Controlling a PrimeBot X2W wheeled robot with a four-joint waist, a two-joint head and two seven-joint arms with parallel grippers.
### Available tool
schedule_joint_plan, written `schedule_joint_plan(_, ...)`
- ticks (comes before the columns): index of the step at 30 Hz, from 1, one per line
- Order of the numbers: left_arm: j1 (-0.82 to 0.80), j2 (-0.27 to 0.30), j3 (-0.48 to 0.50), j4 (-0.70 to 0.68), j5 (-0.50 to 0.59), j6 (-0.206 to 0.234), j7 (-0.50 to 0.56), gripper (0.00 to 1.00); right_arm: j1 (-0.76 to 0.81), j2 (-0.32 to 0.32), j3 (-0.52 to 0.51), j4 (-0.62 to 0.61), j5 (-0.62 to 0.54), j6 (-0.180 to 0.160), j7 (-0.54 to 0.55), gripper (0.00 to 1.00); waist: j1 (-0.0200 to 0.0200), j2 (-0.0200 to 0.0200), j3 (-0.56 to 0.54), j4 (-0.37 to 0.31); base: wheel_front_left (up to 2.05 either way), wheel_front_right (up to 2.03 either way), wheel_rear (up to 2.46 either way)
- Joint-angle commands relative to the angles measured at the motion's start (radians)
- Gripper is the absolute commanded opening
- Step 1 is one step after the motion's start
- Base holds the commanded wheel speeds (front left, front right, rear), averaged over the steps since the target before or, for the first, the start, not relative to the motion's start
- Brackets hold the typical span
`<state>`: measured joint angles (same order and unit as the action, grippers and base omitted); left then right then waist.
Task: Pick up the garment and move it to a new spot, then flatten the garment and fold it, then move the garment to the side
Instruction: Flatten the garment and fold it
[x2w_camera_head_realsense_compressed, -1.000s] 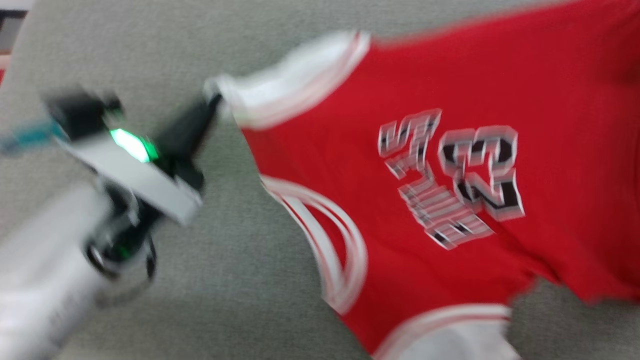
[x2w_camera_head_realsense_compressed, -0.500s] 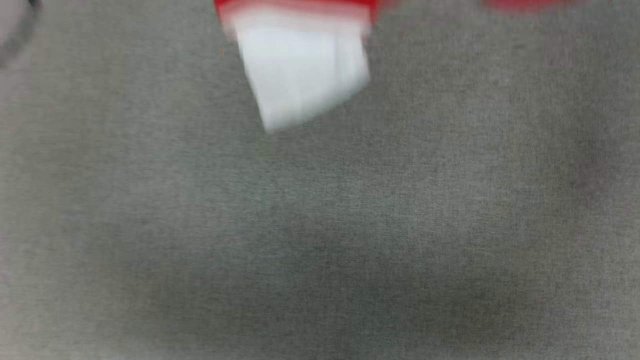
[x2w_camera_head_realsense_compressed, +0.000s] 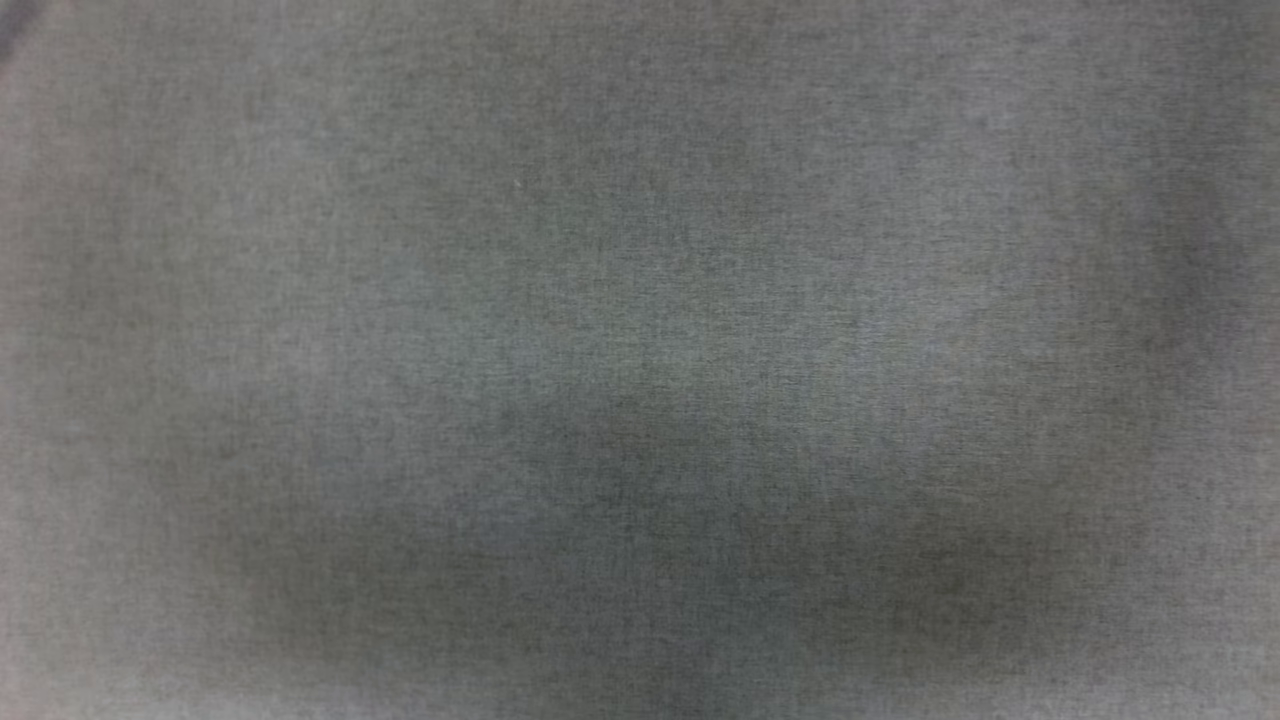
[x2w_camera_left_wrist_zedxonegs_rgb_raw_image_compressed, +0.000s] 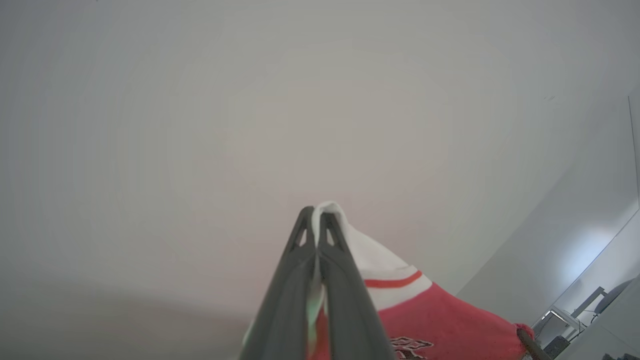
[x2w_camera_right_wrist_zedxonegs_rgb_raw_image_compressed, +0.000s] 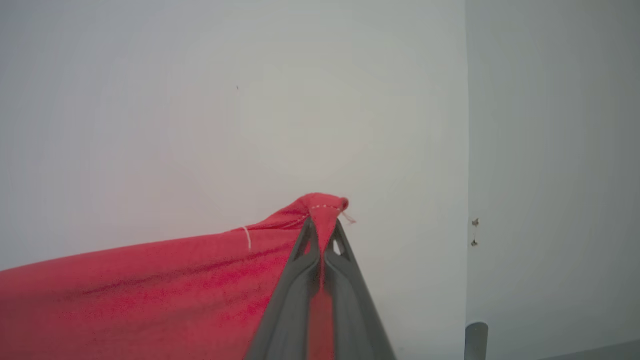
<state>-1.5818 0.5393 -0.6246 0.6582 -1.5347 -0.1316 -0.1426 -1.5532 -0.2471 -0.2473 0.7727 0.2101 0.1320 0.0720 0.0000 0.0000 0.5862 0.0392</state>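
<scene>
Risk: both holds are small tip pinches. The left gripper has its jaws pressed together on the edge of the white sleeve, with only a little fold showing past the fingertips. The right gripper has its jaws closed on a stitched red corner, likely the hem, of the red jersey T-shirt.

Cloth runs taut from that corner across the right wrist view. Spreading the arms further, or a fast swing, could pull a corner free and leave the shirt dangling from one hold.

Second risk: the head view looks onto the grey fabric surface, and no edge of it can be made out. A lay-down judged from here could land the shirt bunched or off its spot.

Pose: both wrist views look along the fingers at a pale wall, not down at the surface. So I judge both arms raised, fingers pointing outward or up. The shirt is held in the air between them. Part of the black lettering shows at the bottom of the left wrist view.
</scene>
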Motion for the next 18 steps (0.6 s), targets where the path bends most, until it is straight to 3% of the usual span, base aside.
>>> schedule_joint_plan(1,0.041,0.004,0.002,-0.031,-0.017,0.003,-0.001,0.00,0.033,-0.012,0.016,-0.002,0.016,-0.002,-0.004,0.00,0.0000,0.0000,0.006,0.006,0.00,0.00,0.00)
schedule_joint_plan(7,0.308,0.000,0.039,-0.274,-0.118,0.002,-0.012,0.00,0.244,-0.074,0.227,-0.086,0.104,-0.002,0.022,0.00,0.0000,0.0000,-0.003,0.029,0.00,0.00,0.00)
schedule_joint_plan(10,0.458,0.009,0.048,-0.374,-0.108,0.002,-0.044,0.00,0.376,-0.125,0.287,-0.175,0.203,-0.002,0.053,0.00,0.0000,0.0000,-0.019,0.033,0.00,0.00,0.00)
schedule_joint_plan(17,0.784,0.018,0.064,-0.572,-0.066,0.002,-0.103,0.00,0.755,-0.213,0.253,-0.428,0.363,-0.002,0.164,0.00,0.0000,0.0000,-0.069,0.039,0.00,0.00,0.00)
schedule_joint_plan(18,0.784,0.018,0.064,-0.572,-0.066,0.002,-0.103,0.00,0.755,-0.213,0.253,-0.428,0.363,-0.002,0.164,0.00,0.0000,0.0000,-0.069,0.039,0.00,0.00,0.00)
